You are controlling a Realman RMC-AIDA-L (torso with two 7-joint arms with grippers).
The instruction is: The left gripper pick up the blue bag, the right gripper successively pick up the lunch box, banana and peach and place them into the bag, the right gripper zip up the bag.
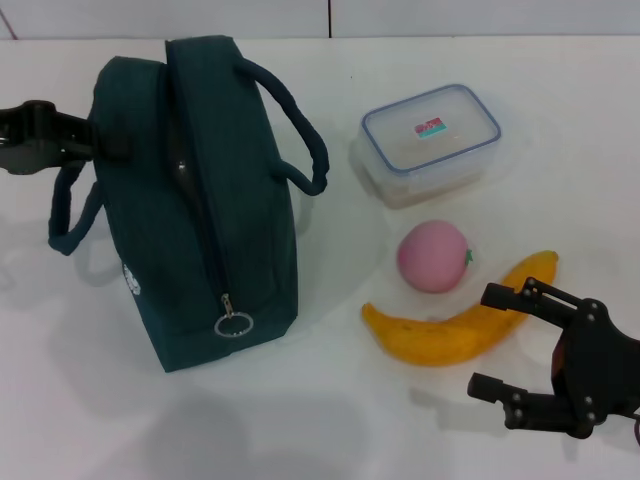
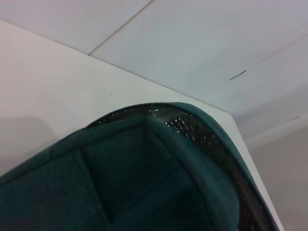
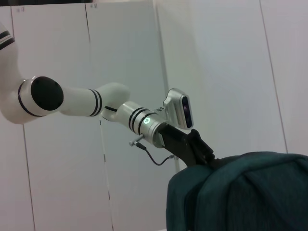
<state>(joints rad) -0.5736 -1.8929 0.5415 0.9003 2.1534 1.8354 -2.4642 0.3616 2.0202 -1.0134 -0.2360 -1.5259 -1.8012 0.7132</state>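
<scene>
The blue bag [image 1: 190, 250] stands upright on the white table, ring zip pull [image 1: 232, 323] at its near end, a strip of foil lining showing along the zip. My left gripper [image 1: 105, 145] is closing on the bag's upper left edge; it also shows in the right wrist view [image 3: 209, 159] at the bag [image 3: 240, 197]. The lower part of the left wrist view is filled by the bag [image 2: 144, 192]. The lunch box [image 1: 432, 140], peach [image 1: 432, 257] and banana [image 1: 450, 335] lie right of the bag. My right gripper [image 1: 485, 340] is open and empty, just right of the banana.
The white table [image 1: 330, 420] runs to a wall at the back. The bag's two padded handles [image 1: 300, 130] stick out on both sides. The peach lies between the lunch box and the banana, almost touching the banana.
</scene>
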